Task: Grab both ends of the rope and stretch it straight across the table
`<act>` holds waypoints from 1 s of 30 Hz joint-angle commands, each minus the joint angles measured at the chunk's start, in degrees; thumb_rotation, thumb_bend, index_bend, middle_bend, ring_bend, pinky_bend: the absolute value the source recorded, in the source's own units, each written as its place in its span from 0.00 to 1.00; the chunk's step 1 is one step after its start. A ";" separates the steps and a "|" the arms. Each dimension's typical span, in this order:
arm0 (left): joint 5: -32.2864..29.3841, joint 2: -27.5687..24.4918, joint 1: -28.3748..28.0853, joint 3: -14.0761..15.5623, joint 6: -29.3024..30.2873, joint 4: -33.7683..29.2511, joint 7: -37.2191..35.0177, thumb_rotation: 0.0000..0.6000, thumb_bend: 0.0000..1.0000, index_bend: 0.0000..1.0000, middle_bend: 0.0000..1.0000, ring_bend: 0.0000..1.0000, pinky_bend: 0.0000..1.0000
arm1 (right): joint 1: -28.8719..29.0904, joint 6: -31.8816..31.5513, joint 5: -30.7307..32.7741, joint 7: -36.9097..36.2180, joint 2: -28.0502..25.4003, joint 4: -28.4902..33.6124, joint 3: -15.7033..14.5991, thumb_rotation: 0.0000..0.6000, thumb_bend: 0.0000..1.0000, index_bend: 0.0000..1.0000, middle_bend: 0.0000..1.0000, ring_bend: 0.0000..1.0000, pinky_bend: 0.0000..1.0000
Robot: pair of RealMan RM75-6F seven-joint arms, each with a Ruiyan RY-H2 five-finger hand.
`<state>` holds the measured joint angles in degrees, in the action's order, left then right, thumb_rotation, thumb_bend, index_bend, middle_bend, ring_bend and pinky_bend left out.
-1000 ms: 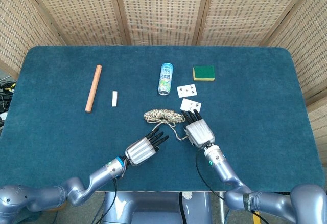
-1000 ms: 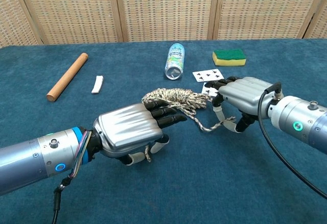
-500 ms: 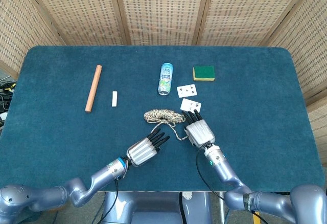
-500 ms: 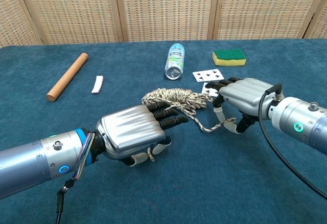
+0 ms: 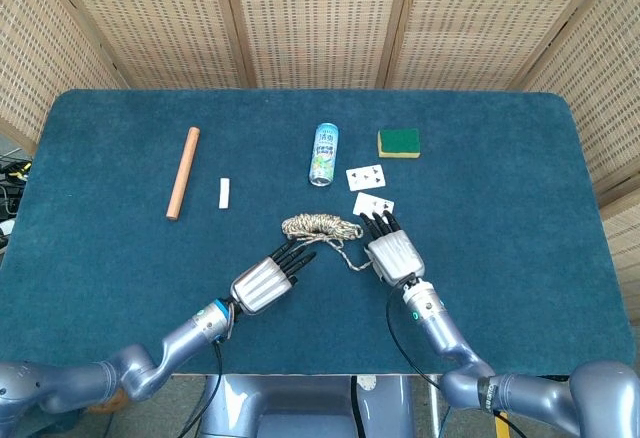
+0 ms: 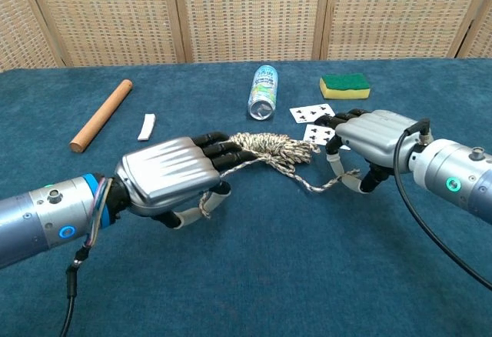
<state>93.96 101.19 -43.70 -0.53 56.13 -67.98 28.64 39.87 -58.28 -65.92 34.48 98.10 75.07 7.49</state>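
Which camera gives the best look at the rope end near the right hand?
The chest view: the rope tail runs low and close up to the right hand. The head view shows the same strand from above, small and thin beside that hand.

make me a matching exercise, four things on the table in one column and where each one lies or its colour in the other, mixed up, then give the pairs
Things:
1. wooden dowel
2. sponge
3. can
4. rope

Descriptions:
A. bunched in a coil between the two hands
B. green on top, yellow below, at the far right of the row of items
C. lying on its side near the table's middle, open end toward the robot
D. long tan rod on the left part of the table

Pairs: 1-D, 2-B, 3-C, 4-A
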 commanded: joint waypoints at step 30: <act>-3.71 -9.44 8.26 1.73 7.86 20.00 -25.44 1.00 0.44 0.68 0.00 0.00 0.00 | -6.00 -3.86 3.96 -0.01 -11.14 -4.24 0.58 1.00 0.50 0.67 0.00 0.00 0.00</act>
<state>90.18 91.46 -35.70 1.04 63.72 -48.41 3.92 33.97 -62.22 -61.89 34.60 86.86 70.91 8.13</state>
